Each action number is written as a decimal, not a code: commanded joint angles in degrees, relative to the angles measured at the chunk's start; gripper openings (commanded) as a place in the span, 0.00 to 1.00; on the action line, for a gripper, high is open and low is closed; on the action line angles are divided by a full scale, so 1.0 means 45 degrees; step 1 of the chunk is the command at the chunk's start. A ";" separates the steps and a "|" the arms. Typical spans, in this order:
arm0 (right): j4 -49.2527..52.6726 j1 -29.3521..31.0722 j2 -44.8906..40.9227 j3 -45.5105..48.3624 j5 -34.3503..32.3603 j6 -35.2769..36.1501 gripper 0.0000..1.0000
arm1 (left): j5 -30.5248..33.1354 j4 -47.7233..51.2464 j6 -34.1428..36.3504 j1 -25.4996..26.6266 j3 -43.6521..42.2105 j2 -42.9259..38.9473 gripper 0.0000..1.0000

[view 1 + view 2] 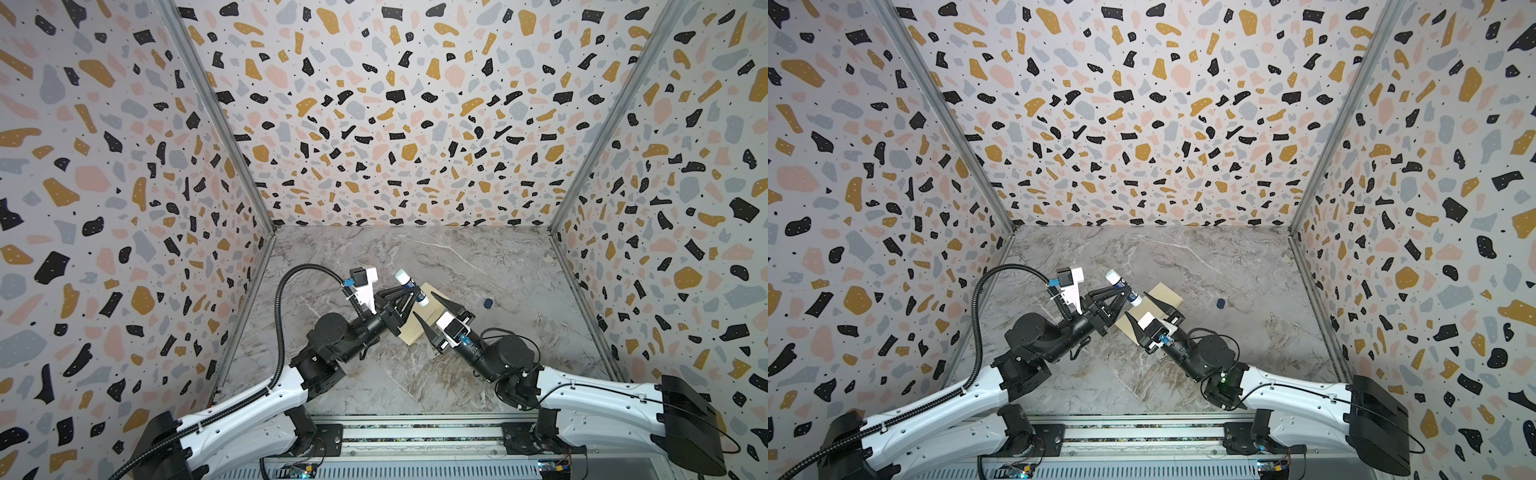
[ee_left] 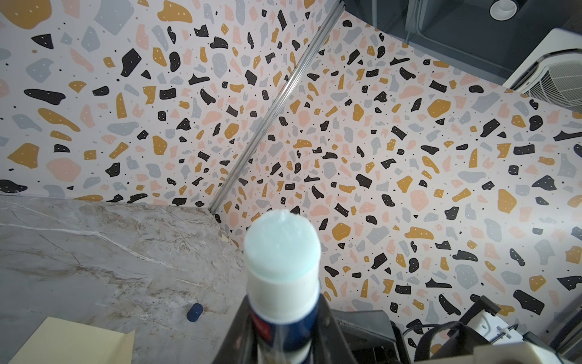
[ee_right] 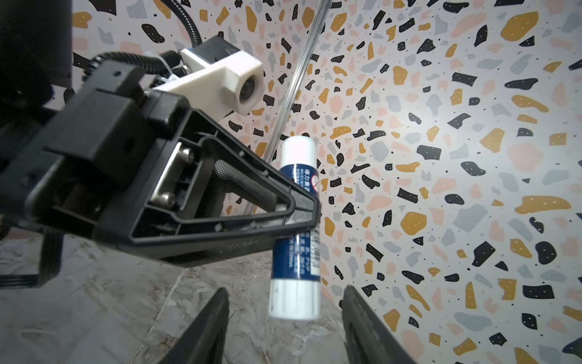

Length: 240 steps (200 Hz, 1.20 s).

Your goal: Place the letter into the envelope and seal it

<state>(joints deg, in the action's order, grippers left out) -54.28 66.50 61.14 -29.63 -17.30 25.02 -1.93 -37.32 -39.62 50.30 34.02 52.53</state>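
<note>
My left gripper point(image 1: 411, 293) point(image 2: 283, 334) is shut on a blue-and-white glue stick point(image 1: 409, 284) point(image 3: 297, 252), held tilted above the table. The stick has no cap, and pale glue shows at its tip point(image 2: 282, 239). The pale yellow envelope point(image 1: 1166, 294) point(image 2: 72, 343) lies flat on the marble table under both grippers. My right gripper point(image 1: 424, 303) point(image 3: 285, 293) is open over the envelope. The stick's white base hangs between its fingers point(image 3: 217, 315) with a gap on each side. The letter is out of view.
A small dark blue cap point(image 1: 489, 303) point(image 2: 194, 312) lies on the table to the right of the envelope. Patterned walls point(image 1: 374, 124) close in the back and both sides. The two arms' bases sit on a rail point(image 1: 415, 436) at the front edge.
</note>
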 commanded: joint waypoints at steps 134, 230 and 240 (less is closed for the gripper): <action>-0.0952 0.0066 0.0355 -0.0584 -0.0633 0.0261 0.32 | 0.0059 -0.0515 0.0044 -0.0017 0.0191 -0.0034 0.00; 0.0213 -0.0215 -0.0301 -0.0713 0.1013 -0.0966 0.13 | -0.0034 -0.0386 0.0182 -0.0009 0.0208 0.0069 0.00; 0.1044 -0.0704 -0.0598 -0.0844 0.2417 -0.2031 0.13 | -0.0073 -0.0265 0.0327 -0.0009 0.0266 0.0067 0.00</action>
<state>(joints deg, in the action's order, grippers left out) -54.04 65.76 62.13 -30.06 -17.02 23.92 -1.89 -37.34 -39.66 50.30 34.02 52.77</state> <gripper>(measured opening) 0.255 0.231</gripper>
